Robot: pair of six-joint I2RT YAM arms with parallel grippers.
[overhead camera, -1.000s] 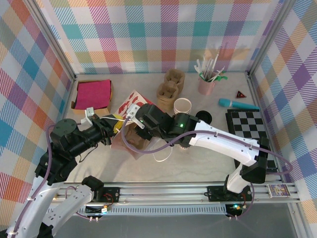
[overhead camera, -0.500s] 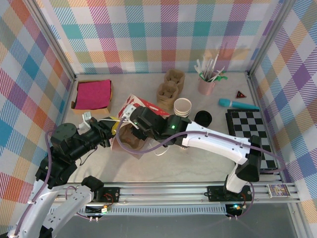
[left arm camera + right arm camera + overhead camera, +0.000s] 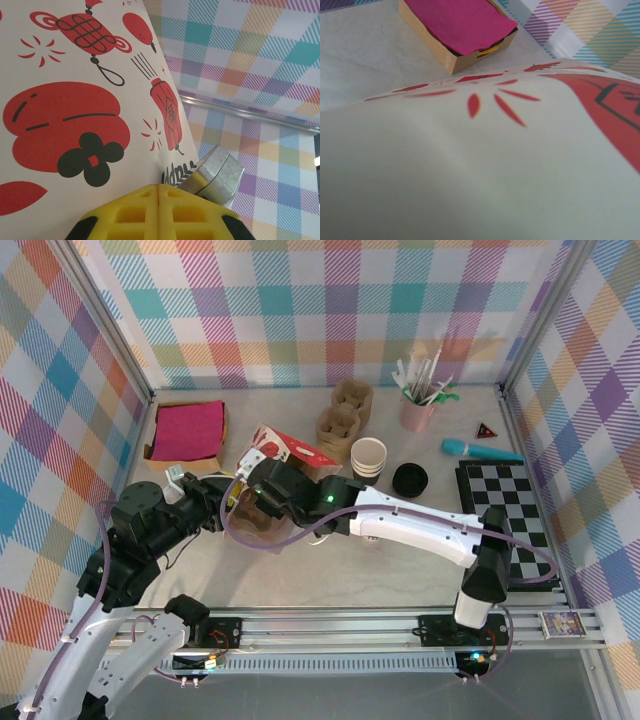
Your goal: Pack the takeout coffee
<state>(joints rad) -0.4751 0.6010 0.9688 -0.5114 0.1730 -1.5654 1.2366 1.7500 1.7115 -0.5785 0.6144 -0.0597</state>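
A paper bag point(image 3: 285, 452) printed with red lanterns stands left of centre, its brown mouth turned toward the arms. My left gripper point(image 3: 226, 502) is at the bag's left rim. In the left wrist view its yellow fingers point(image 3: 125, 215) are pressed together, shut on the paper bag point(image 3: 90, 100) that rises right in front of them. My right gripper point(image 3: 268, 485) reaches into the bag's mouth, its fingertips hidden by the paper. The right wrist view looks along the bag's wall point(image 3: 520, 165) at very close range. The takeout coffee is hidden.
A wooden box of pink napkins point(image 3: 187, 430) sits at the back left. Behind the bag is a cardboard cup carrier point(image 3: 345, 418). To its right are an open paper cup point(image 3: 368, 456), a loose black lid point(image 3: 410, 480), a pink holder of straws point(image 3: 420, 405) and a checkerboard point(image 3: 500, 505).
My right arm has pushed left, deeper into the bag's mouth. The bag has slid left with it and stands more upright. The loose black lid is uncovered.
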